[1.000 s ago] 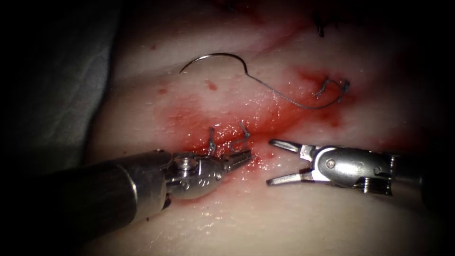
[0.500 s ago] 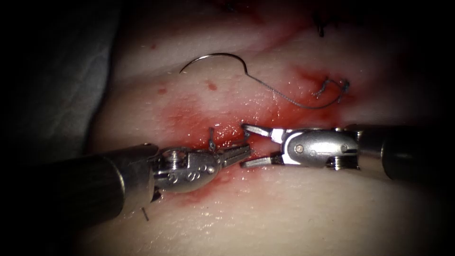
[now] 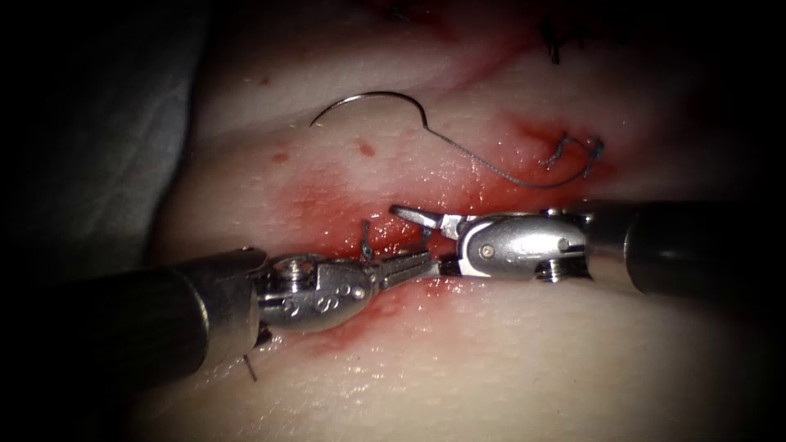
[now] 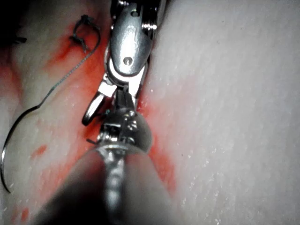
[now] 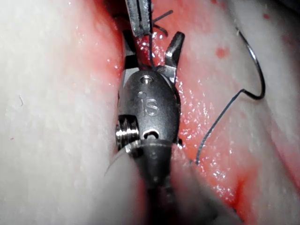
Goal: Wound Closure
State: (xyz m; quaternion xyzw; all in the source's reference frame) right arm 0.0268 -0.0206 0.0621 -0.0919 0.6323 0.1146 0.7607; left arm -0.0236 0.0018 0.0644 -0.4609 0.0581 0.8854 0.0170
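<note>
The curved needle [image 3: 368, 96] lies loose on the tissue [image 3: 491, 360], up and left of the cut [image 3: 344, 217], and neither tool holds it. Its thread [image 3: 491, 168] trails right to a tied stitch [image 3: 573, 153]. My left tool [image 3: 409, 266] comes from the lower left, shut on a short thread end at the near stitch. The right tool [image 3: 413, 239] is open, its jaws either side of the left tool's tip. A thread tail [image 3: 364, 237] stands up beside them. The wrist views show the same: left tool [image 4: 121, 98], right tool [image 4: 110, 105], needle [image 4: 7, 135]; right tool [image 5: 151, 44], left tool [image 5: 139, 18], needle [image 5: 259, 65].
Red fluid [image 3: 319, 205] stains the tissue around the cut. Dark stitch ends [image 3: 554, 49] sit at the far top. A grey drape [image 3: 98, 123] borders the tissue on the left.
The right tool has moved left with its jaws open, from apart from the left tool to straddling its tip. The left tool has shifted slightly left. Needle and thread lie unmoved.
</note>
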